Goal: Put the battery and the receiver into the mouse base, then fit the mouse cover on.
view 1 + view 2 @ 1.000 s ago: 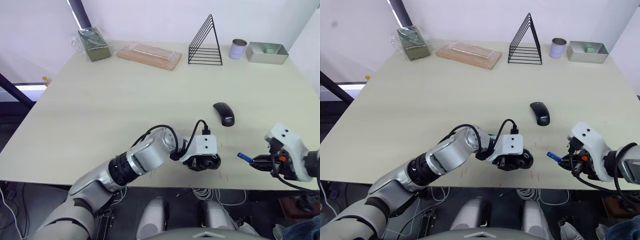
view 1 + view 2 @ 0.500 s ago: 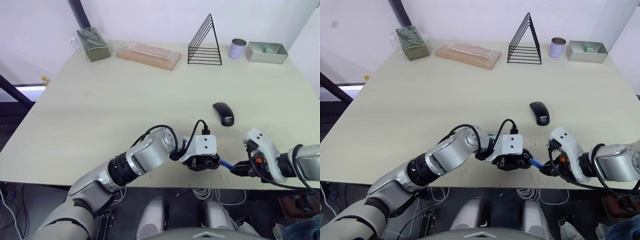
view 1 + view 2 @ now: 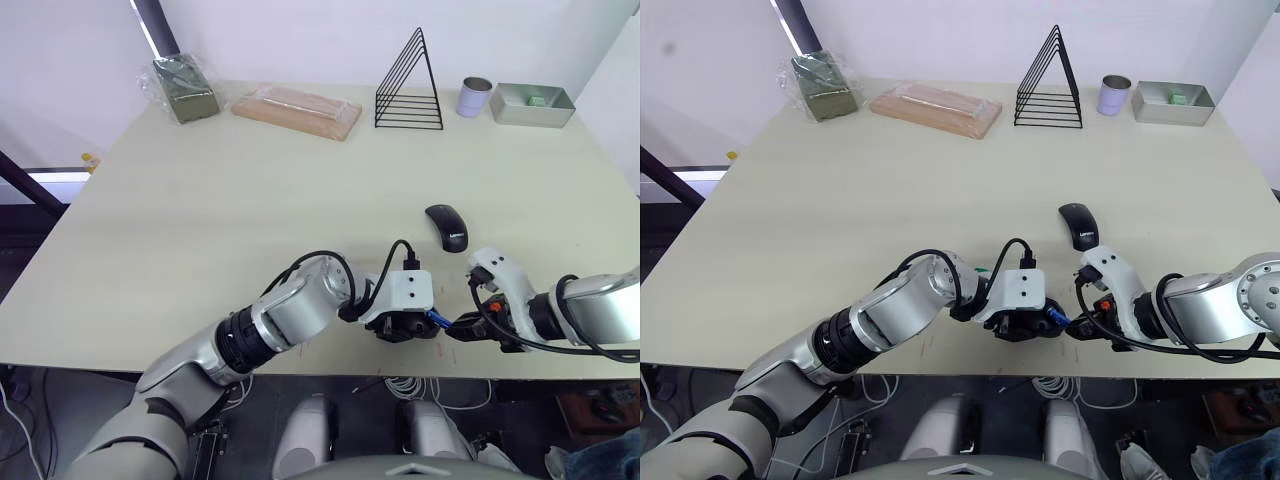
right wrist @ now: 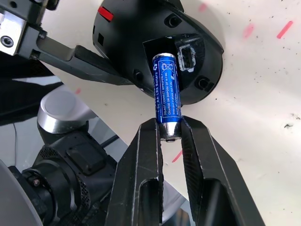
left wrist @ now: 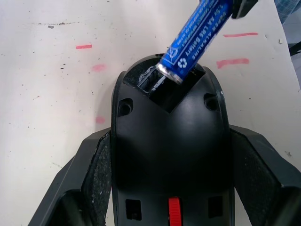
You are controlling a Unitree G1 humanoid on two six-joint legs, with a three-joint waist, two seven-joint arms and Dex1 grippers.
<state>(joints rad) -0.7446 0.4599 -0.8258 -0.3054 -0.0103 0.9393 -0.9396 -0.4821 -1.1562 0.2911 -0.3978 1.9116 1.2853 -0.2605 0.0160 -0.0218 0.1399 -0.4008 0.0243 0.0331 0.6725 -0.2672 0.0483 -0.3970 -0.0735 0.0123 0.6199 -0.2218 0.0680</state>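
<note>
Your right gripper pinches the battery by its rear end — its tip sits in the open slot of the mouse base, clamped by your left gripper near the table's front edge.

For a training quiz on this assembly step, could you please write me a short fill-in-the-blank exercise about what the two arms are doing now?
1. The right end effector grips the ____ by one end.
2. The left end effector clamps the mouse base on its two ____.
3. The battery has its free end at the base's open ____.
4. The mouse cover lies on the ____.

Missing words: battery; sides; compartment; table
</note>
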